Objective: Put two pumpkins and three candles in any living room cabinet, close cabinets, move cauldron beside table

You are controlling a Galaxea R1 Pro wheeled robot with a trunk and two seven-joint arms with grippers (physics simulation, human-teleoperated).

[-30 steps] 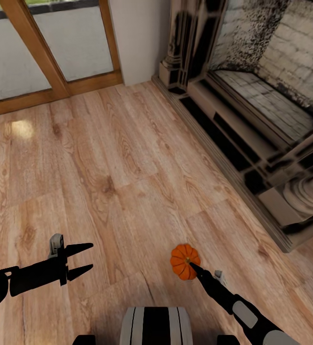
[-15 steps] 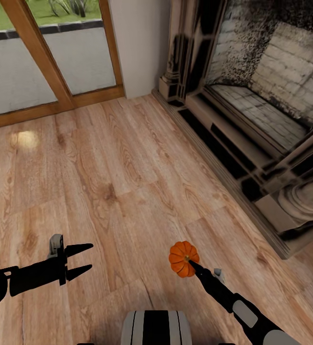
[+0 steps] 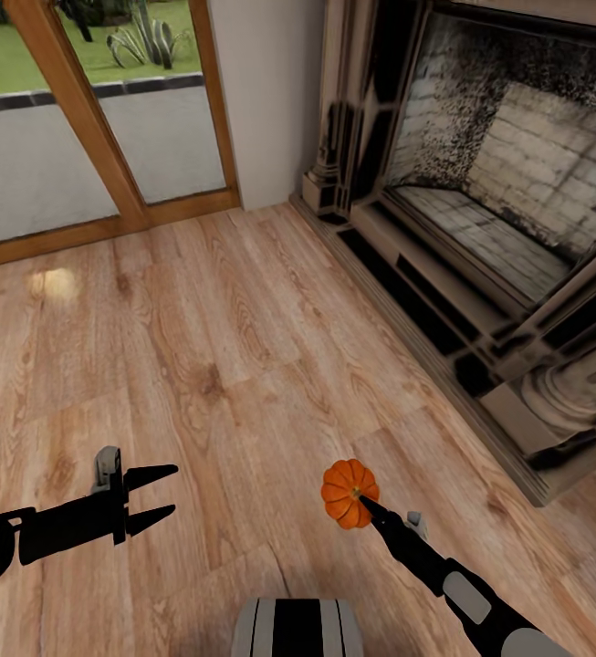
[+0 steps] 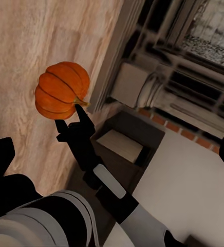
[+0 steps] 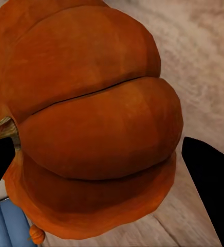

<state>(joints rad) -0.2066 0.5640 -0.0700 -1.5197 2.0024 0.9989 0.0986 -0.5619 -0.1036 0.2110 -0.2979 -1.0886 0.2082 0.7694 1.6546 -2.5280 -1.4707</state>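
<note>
My right gripper (image 3: pixel 363 507) is shut on a small bright-orange ribbed pumpkin (image 3: pixel 349 493), held above the wooden floor at the lower middle of the head view. The left wrist view catches that same pumpkin (image 4: pixel 61 90) on the tip of the right gripper (image 4: pixel 71 117). Up close in the right wrist view, the pumpkin (image 5: pixel 91 118) sits between the two dark fingers (image 5: pixel 209 180). My left gripper (image 3: pixel 156 496) hangs open and empty at the lower left, its fingers pointing right. No candles or cauldron are in view.
An ornate stone fireplace (image 3: pixel 480 228) with a raised hearth edge runs along the right. A glass door with a wooden frame (image 3: pixel 88 119) stands at the back left, a white wall section (image 3: pixel 266 91) between them. Wooden floor (image 3: pixel 197 347) lies ahead.
The head view has tilted up, showing more of the garden and the fireplace opening. Both arms and the held pumpkin keep their place in the picture.
</note>
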